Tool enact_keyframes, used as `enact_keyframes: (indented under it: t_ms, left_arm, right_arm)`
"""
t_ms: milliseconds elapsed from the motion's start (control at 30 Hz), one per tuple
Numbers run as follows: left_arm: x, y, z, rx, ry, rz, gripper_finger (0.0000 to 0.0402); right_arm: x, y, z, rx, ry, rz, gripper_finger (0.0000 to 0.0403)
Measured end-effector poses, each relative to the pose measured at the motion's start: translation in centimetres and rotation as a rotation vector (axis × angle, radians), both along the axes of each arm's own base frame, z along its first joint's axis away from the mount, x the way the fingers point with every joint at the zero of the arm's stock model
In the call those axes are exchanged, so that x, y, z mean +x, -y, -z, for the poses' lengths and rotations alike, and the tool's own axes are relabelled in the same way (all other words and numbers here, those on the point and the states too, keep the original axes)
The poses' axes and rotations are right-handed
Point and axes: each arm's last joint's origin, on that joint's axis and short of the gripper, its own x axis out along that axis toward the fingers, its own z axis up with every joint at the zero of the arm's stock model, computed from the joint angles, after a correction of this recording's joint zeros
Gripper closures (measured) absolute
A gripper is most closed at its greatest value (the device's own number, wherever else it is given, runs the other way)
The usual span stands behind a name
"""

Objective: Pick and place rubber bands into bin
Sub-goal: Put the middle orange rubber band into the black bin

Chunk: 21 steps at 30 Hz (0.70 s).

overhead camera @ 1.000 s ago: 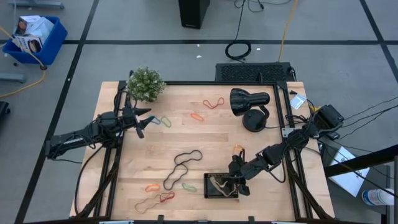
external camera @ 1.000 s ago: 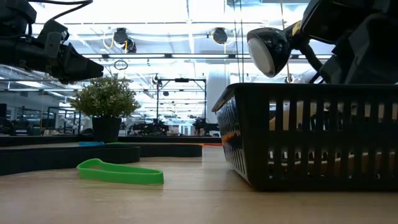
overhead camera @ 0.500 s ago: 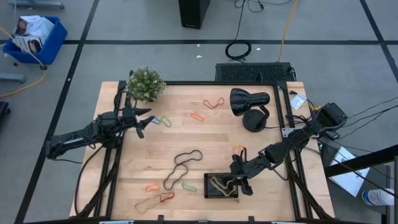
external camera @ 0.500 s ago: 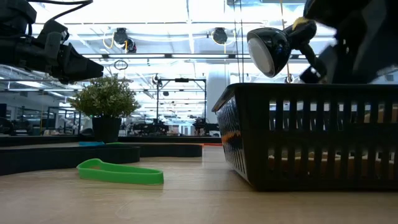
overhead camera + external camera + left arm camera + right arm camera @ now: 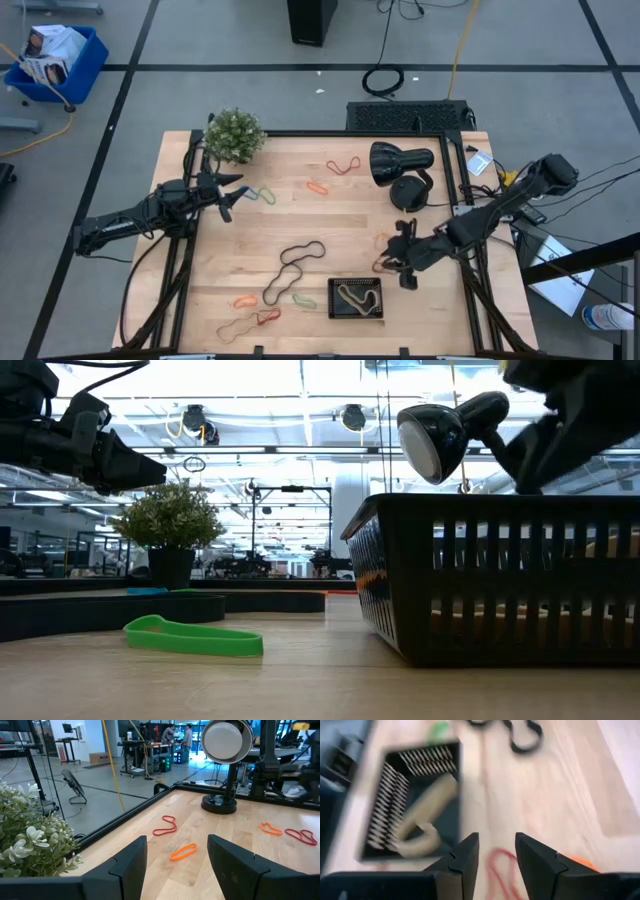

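Note:
The bin (image 5: 357, 298) stands near the table's front edge with a tan rubber band (image 5: 422, 820) lying in it. It also shows in the right wrist view (image 5: 380, 805) and the low view (image 5: 500, 580). My right gripper (image 5: 402, 264) hovers open just right of and beyond the bin, over a red band (image 5: 499, 864), with an orange band (image 5: 580, 865) beside it. My left gripper (image 5: 228, 200) is open and empty at the table's left, near a green-yellow band (image 5: 263, 195). A long black loop (image 5: 295, 268) lies mid-table.
A potted plant (image 5: 235, 135) stands at the far left and a black lamp (image 5: 400, 165) at the far right. Red (image 5: 343, 165) and orange (image 5: 317, 186) bands lie at the far middle. Green (image 5: 304, 299), orange (image 5: 243, 301), red (image 5: 268, 317) and tan (image 5: 235, 327) bands lie at the near left.
My right gripper has drawn back from over the bin's right rim, going toward the table's far and right edges. It now stands over the red and orange bands beside the bin. The tan band stays in the bin.

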Motion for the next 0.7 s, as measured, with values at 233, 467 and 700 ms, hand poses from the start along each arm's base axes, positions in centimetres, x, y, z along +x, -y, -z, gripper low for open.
enact_keyframes:
  t_ms: [233,467,700]
  left_arm:
    - [0.0,0.0,0.0,0.003,-0.002,0.000,0.0185]
    - [0.0,0.0,0.0,0.014,-0.008,-0.002,0.0185]
    - [0.0,0.0,0.0,0.023,-0.012,-0.005,0.0185]
  right_arm:
    - [0.3,2.7,1.6,-0.069,-0.173,0.145,0.0281]
    - [1.2,4.7,2.8,-0.156,-0.246,0.145,0.0278]
    - [1.9,5.9,3.8,-0.203,-0.303,0.142,0.0281]
